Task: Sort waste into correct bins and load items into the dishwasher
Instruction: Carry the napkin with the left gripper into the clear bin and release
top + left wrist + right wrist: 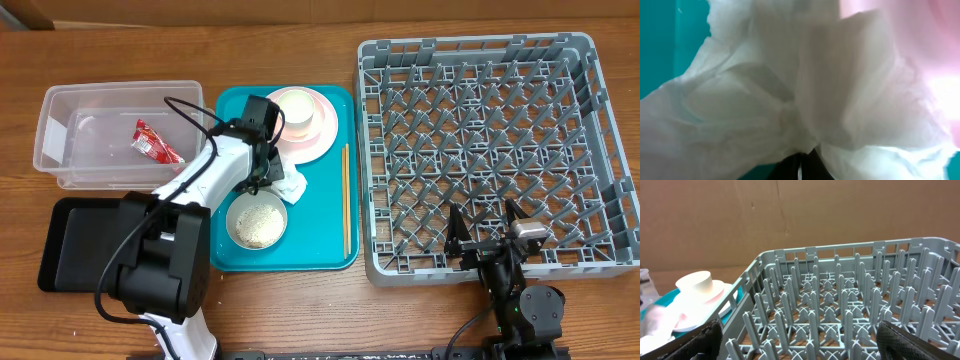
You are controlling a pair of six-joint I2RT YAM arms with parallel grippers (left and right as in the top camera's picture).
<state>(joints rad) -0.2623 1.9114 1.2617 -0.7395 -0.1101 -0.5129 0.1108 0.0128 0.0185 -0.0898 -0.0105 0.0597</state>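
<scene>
In the left wrist view the crumpled white napkin (790, 90) fills the frame. My left gripper (800, 162) is shut on its lower folds, the dark fingertips nearly touching. From overhead, the left gripper (268, 172) sits over the napkin (294, 186) on the teal tray, beside the pink plate (318, 142) that carries the cream cup (300, 110). A bowl of rice (257, 222) and the chopsticks (346, 200) lie on the same tray. The red sauce packet (155, 142) lies in the clear tub (60, 140). My right gripper (487, 238) stands open at the grey dish rack's (500, 150) front edge.
The black tray (75, 245) sits in front of the clear tub at the left. The teal serving tray (330, 255) lies between the bins and the rack. In the right wrist view, upright pegs of the rack (840, 305) stand between the spread fingers.
</scene>
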